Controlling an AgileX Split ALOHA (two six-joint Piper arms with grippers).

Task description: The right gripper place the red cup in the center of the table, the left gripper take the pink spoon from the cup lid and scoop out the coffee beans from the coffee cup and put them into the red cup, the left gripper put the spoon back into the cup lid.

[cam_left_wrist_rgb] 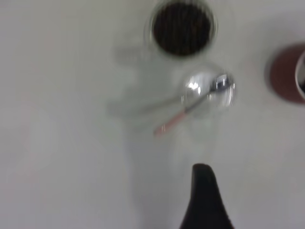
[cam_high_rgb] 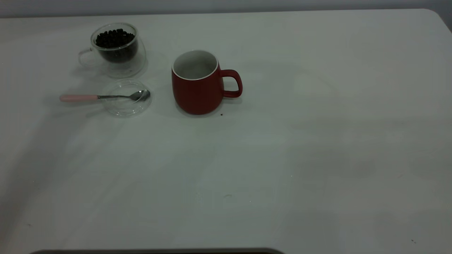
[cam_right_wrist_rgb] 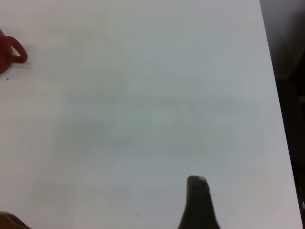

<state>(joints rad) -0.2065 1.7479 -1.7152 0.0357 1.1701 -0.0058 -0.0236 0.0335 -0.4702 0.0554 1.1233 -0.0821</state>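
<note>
Pink spoon resting on cup lid, red cup beside it, jaws' state indiscernible.

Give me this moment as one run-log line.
red cup: upright, table centre, some beans inside | spoon: bowl on lid | other beans: in glass cup | left gripper: above table, holding nothing | right gripper: away from cup

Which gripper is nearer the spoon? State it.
Left. The left gripper hangs above the table with the spoon just ahead. The right gripper is farther, seeing only the red cup.
</note>
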